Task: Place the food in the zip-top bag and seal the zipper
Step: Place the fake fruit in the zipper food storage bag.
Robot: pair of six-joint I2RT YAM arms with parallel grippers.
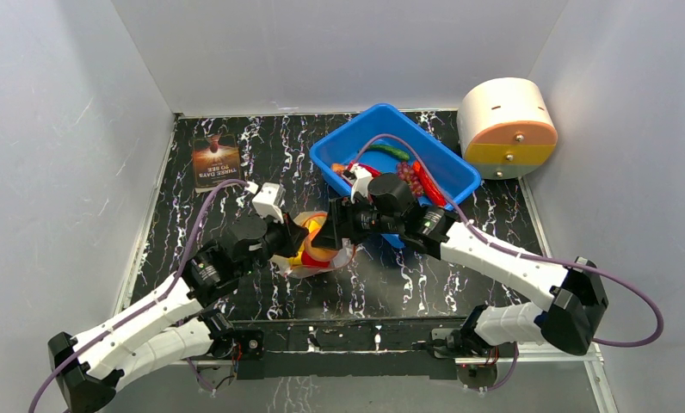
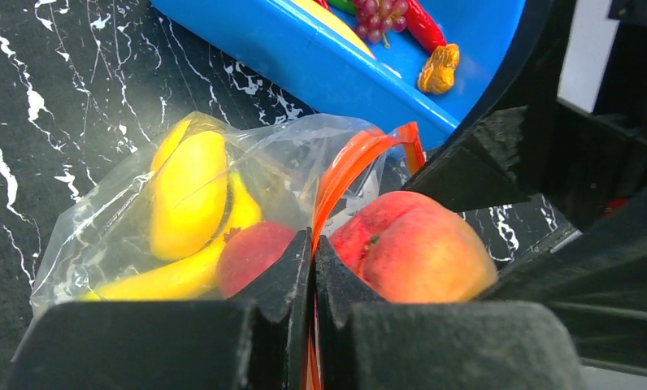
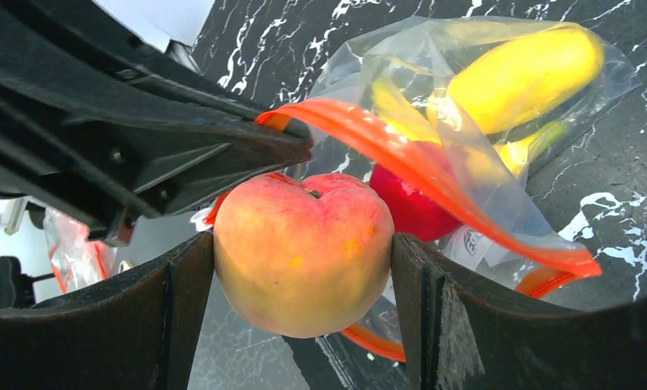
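The clear zip-top bag (image 1: 322, 249) lies mid-table, holding a yellow banana (image 2: 186, 195), a lemon (image 3: 523, 77) and a red apple (image 2: 251, 253). My left gripper (image 2: 314, 244) is shut on the bag's orange zipper strip (image 2: 349, 166), holding the mouth up. My right gripper (image 3: 304, 260) is shut on an orange peach (image 3: 304, 252) and holds it right at the bag's mouth, beside the strip (image 3: 401, 150). The peach also shows in the left wrist view (image 2: 418, 248). In the top view the two grippers meet over the bag (image 1: 326, 237).
A blue tub (image 1: 391, 159) behind the bag holds purple grapes (image 2: 379, 15), red and green chilies (image 1: 391, 151) and other pieces. A brown printed card (image 1: 215, 160) lies at the back left. A white and orange cylinder (image 1: 507, 127) stands at the back right.
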